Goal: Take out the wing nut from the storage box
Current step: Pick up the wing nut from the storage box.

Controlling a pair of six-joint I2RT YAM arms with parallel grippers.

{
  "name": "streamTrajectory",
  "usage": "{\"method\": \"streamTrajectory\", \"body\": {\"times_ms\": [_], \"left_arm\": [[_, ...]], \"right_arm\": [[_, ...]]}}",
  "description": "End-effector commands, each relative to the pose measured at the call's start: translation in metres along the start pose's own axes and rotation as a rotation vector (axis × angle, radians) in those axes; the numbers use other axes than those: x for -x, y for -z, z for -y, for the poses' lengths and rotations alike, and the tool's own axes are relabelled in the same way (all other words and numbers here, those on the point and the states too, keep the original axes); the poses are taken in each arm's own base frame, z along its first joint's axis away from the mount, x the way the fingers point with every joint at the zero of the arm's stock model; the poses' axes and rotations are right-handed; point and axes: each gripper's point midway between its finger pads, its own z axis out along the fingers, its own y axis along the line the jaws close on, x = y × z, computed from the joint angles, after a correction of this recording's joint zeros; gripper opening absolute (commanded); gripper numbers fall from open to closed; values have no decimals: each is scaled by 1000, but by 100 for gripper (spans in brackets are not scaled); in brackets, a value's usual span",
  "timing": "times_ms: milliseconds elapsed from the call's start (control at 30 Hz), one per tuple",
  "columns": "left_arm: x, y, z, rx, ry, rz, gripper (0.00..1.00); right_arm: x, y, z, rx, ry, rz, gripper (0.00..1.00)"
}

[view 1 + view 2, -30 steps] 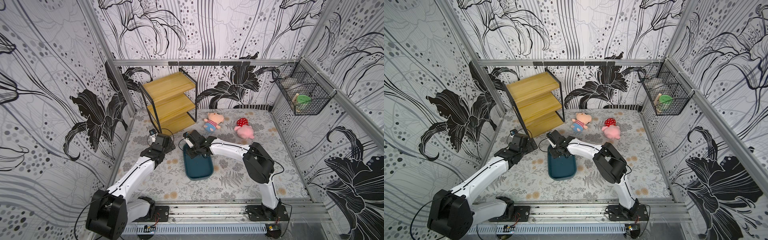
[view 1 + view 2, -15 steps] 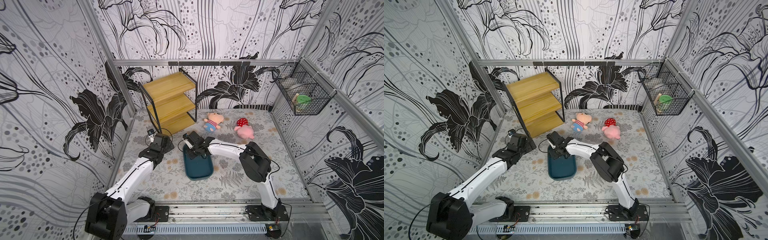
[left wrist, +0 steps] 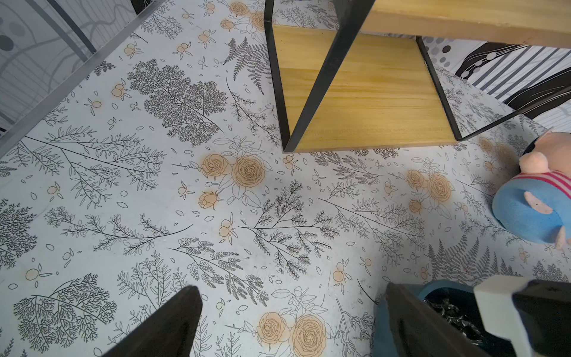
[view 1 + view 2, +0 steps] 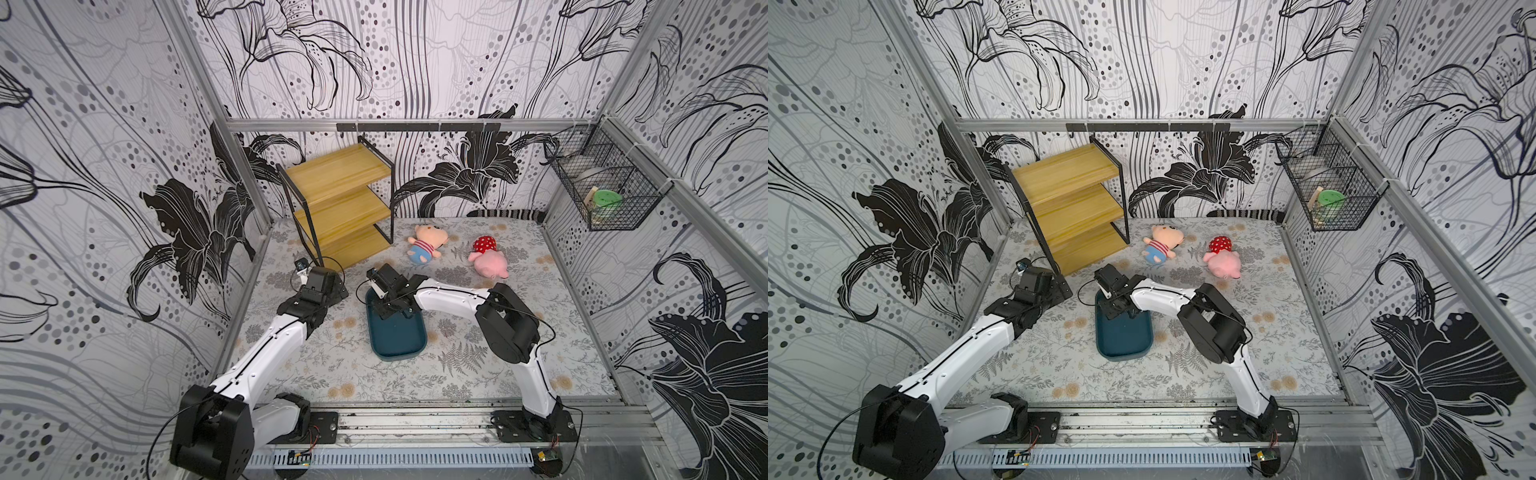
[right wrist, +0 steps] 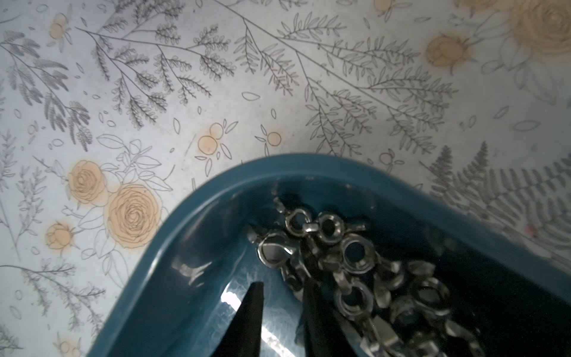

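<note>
At storage box [image 5: 191, 222] corner, right gripper [image 5: 284, 312]: tips down inside rim, jaws parted a crack, nothing clamped btwn them; one finger [image 5: 312, 309] touches the heap's edge.
Wing nuts [image 5: 349, 256]: tangled heap on box floor, tight in that rounded corner.
Grip tip: go for outermost nut, straddle one wing, close only once jaws bracket it, lift straight up so neighbours drop off.
Left gripper [image 3: 290, 318]: spread wide, empty, just outside box.
Risk: tips may skid on glossy box floor.

Both top views: high, looking down on whole bench [image 4: 353, 384]. Left wrist: low, facing shelf [image 3: 364, 92]. Right wrist: close over storage box [image 5: 197, 213] corner, shared with left wrist.
</note>
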Motion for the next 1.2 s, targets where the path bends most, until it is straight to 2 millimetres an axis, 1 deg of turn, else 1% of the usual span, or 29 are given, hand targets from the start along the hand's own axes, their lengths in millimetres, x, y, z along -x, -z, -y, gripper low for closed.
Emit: {"method": "streamTrajectory", "body": {"times_ms": [0, 100, 267, 400, 767, 900, 1033, 1167], "left_arm": [[9, 5, 5, -21, 10, 18, 98], [10, 6, 6, -25, 11, 20, 98], [10, 6, 5, -25, 10, 19, 98], [10, 6, 6, -26, 9, 19, 98], [10, 7, 5, -24, 9, 21, 97], [11, 8, 4, -24, 9, 23, 98], [13, 10, 5, -26, 12, 29, 98], [14, 11, 6, -29, 14, 28, 98]], "right_arm": [[6, 4, 4, -29, -8, 9, 29], [6, 3, 4, -31, -4, 8, 30], [2, -5, 2, -21, 5, -11, 30], [0, -9, -1, -6, 6, -19, 27], [-10, -16, 1, -7, 6, -46, 25], [-11, -17, -1, 3, 3, -48, 25], [-6, -10, -3, 18, -5, -25, 25], [-8, -9, -5, 29, -10, -32, 22]]}}
